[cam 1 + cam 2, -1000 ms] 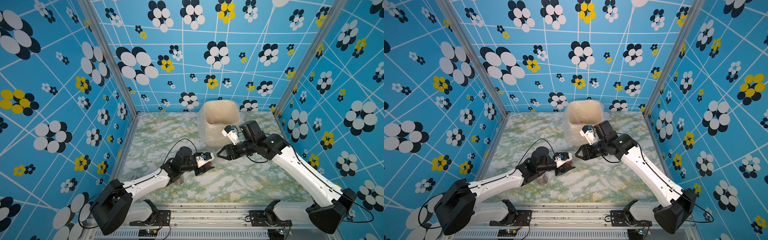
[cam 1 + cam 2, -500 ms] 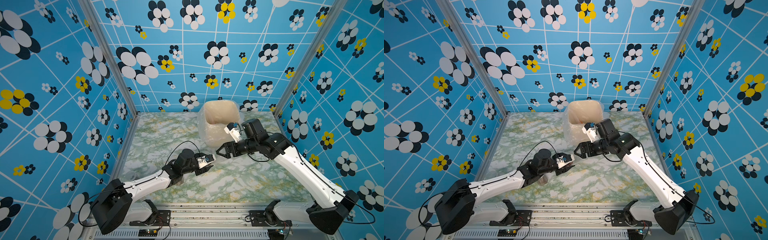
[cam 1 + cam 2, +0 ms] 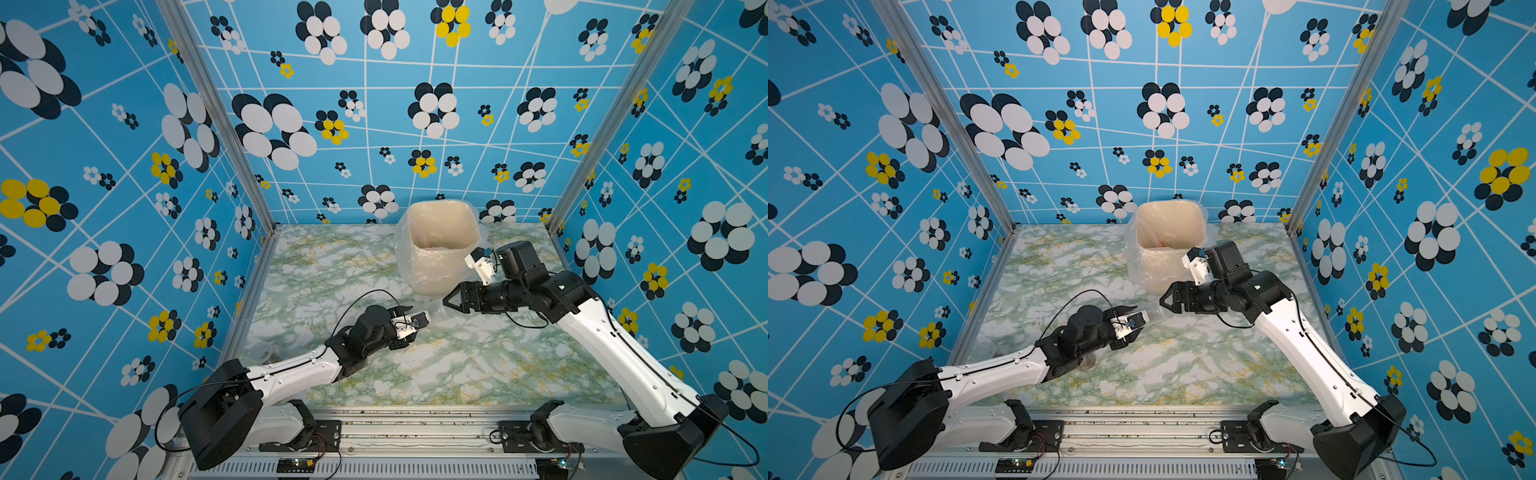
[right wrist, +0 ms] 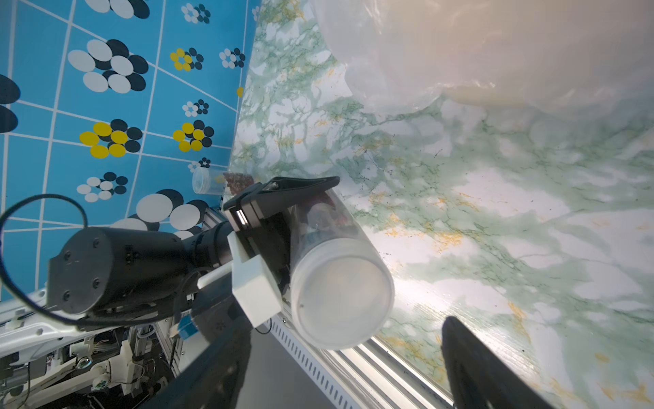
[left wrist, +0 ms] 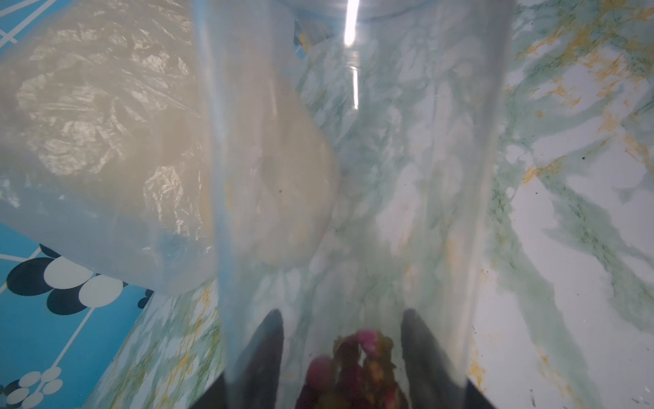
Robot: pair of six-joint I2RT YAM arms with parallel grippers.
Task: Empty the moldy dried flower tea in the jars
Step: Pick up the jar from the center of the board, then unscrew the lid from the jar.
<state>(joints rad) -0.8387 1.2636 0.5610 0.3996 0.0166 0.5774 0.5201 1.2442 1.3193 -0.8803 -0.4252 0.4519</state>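
Clamping the jar [image 4: 329, 226] sideways in our left gripper [image 5: 341, 315], we aim its lid [image 4: 341, 297] lengthwise at the right gripper [image 3: 448, 300], whose jaws stand apart nearby.

Laboratory robot enclosure. Blue flower-printed panels [image 3: 374, 104] on aluminium posts [image 3: 224, 124] rise behind and beside the lined bin [image 3: 436, 270]; a marble-patterned tabletop [image 3: 478, 365] lies under it, and a metal mounting rail [image 3: 415, 432] runs in front.
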